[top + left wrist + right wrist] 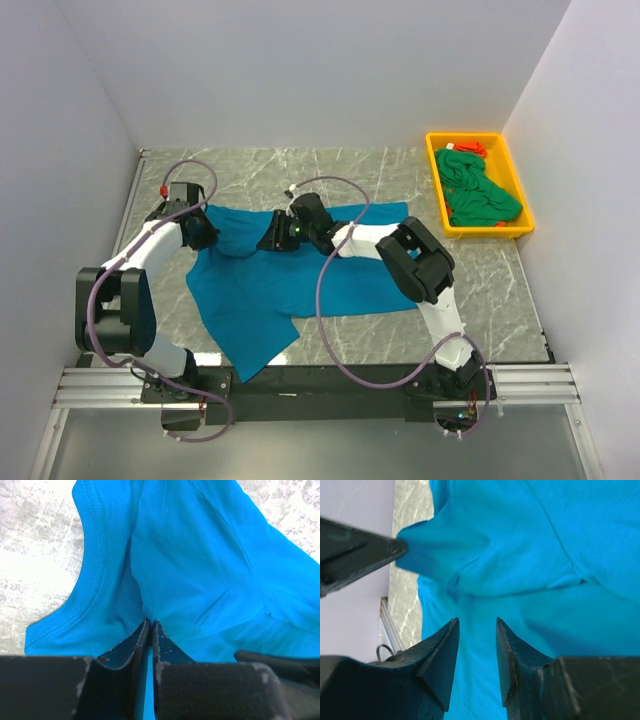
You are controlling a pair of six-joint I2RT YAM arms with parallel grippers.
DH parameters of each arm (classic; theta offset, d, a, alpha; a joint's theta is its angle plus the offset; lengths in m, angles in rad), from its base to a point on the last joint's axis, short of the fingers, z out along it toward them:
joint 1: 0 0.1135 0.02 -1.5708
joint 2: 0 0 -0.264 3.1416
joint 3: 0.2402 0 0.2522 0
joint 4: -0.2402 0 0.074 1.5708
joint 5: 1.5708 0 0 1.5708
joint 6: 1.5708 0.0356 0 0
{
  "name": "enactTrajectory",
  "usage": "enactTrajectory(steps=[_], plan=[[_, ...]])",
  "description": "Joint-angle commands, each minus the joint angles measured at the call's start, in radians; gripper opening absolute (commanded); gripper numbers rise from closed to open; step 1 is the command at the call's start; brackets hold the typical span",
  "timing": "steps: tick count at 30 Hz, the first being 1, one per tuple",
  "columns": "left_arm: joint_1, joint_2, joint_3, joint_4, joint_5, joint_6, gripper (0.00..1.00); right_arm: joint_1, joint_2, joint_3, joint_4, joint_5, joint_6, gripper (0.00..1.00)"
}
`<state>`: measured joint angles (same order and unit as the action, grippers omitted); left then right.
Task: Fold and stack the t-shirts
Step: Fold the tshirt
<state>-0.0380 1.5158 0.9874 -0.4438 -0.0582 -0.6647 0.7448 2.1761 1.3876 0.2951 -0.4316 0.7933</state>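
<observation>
My left jaws pinch the far-left part of the teal t-shirt [300, 290], which lies spread left-to-right on the table [500, 270], while my right jaws hang spread just right of them, over its far edge.

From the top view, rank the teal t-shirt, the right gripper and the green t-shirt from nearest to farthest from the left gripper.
1. teal t-shirt: pinched in the left gripper itself, mid-table.
2. right gripper: just to its right, over the same shirt.
3. green t-shirt: far right, in the yellow bin at the back corner.
</observation>
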Motion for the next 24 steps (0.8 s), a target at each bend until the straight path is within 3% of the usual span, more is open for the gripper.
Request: enactTrajectory(steps=[1,24], plan=[[0.009,-0.002,0.025,0.024,0.017,0.022,0.12,0.016,0.033,0.062,0.071,-0.002,0.075,0.43],[0.010,-0.022,0.013,0.037,0.024,0.027,0.12,0.024,0.146,0.119,0.116,0.059,0.238,0.45]])
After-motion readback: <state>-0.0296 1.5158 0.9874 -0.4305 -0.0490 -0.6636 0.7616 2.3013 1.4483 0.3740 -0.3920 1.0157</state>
